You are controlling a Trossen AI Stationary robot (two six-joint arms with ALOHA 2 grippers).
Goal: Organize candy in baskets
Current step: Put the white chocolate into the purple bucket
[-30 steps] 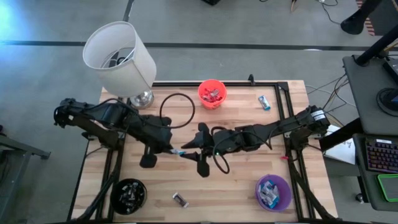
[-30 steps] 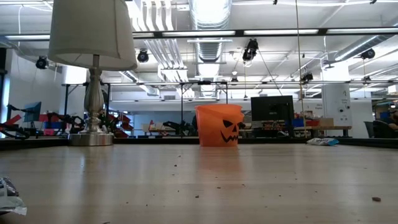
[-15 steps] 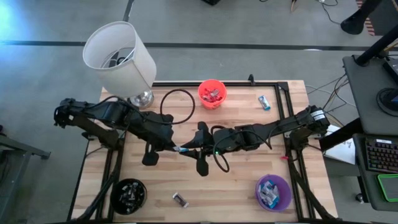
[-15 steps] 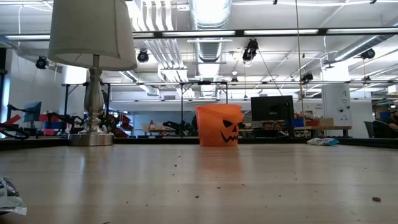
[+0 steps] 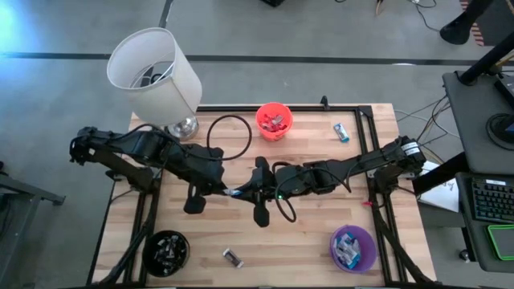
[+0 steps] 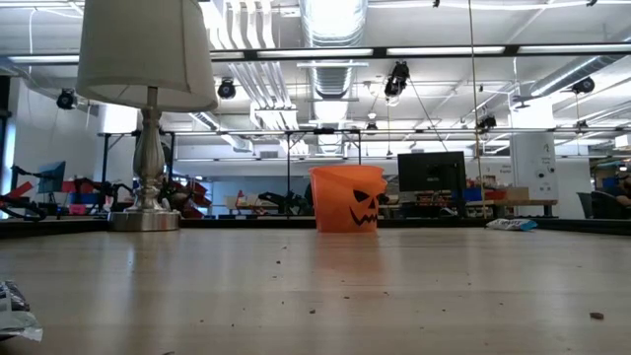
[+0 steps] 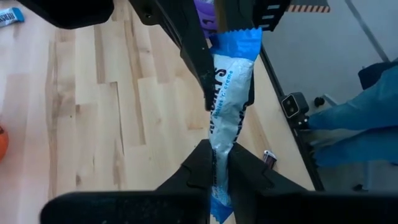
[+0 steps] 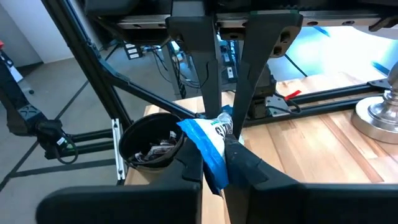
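Near the centre of the high view, the left gripper [image 5: 226,192] and the right gripper [image 5: 243,192] met tip to tip above the wooden table [image 5: 313,241], each clamped on one end of the same light blue candy [image 5: 234,193]. The left wrist view showed that candy [image 7: 229,99] stretched lengthwise between the two pairs of dark fingers, the left gripper [image 7: 219,163] pinching one end and the right gripper [image 7: 211,93] closed on the far end. In the right wrist view the blue wrapper [image 8: 208,142] sat pressed between the right gripper's fingers [image 8: 239,158].

The orange-red basket [image 5: 273,120] stood at the upper middle of the table with candies inside, and it appeared in the low view [image 6: 347,197] just right of centre. The purple basket [image 5: 353,248] sat at the lower right and the black basket [image 5: 167,251] at the lower left, both holding candy. A loose blue candy [image 5: 342,131] lay at the upper right of the table, and a dark-wrapped candy [image 5: 233,257] lay near the bottom edge. A white lamp [image 5: 154,75] stood at the upper left corner.
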